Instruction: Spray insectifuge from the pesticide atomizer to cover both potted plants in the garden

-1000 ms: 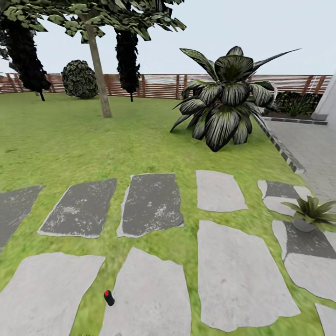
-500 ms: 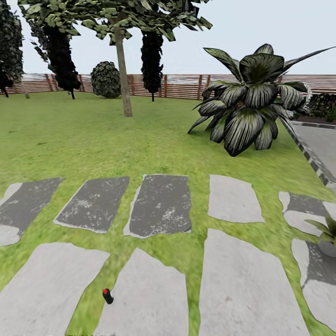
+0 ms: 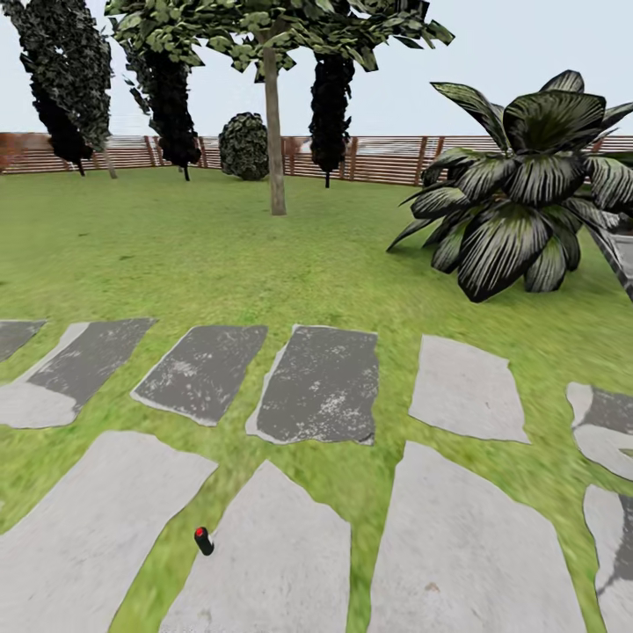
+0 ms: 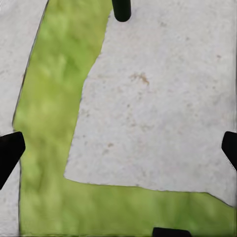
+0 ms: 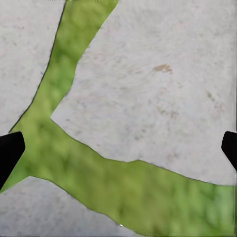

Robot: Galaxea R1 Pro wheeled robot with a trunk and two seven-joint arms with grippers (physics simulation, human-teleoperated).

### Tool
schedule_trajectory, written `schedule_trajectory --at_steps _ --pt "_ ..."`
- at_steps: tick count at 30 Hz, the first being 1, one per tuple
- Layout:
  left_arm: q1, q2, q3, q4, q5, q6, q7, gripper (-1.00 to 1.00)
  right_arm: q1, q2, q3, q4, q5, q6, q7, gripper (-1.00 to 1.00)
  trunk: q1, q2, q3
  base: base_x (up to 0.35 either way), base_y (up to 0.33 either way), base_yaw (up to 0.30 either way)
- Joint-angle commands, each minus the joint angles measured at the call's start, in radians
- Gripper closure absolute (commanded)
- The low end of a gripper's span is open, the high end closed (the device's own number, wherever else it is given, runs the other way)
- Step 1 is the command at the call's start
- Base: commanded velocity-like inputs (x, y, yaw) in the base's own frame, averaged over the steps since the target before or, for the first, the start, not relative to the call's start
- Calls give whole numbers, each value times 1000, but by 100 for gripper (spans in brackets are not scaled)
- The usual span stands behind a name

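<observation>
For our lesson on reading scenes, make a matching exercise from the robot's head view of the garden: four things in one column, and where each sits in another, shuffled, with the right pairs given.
Things:
1. fence
2. big striped-leaf plant
3. small black object with a red tip
4. dark stepping stones

Places:
A. near, on the left edge of a pale stone
B. on the right of the lawn
C. along the far edge of the lawn
D. in a row across the middle, beyond the pale stones

Pairs: 1-C, 2-B, 3-A, 4-D
</observation>
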Motion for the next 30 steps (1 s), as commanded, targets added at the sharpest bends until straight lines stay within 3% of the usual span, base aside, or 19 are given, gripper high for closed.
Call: schedule_trajectory --at_steps 1,19,30 --pt "-1 0 3 1 1 -3 -1 -100 0 0 0 1 6 -3 0 -100 0 0 -1 0 -280 278" --pt "-1 0 3 1 1 -3 -1 -100 0 0 0 1 6 -3 0 -100 0 0 -1 0 -223 276" --pt "-1 -5 -1 1 0 -3 -5 -100 0 0 -1 1 6 -3 -1 -100 0 0 -1 0 -47 39"
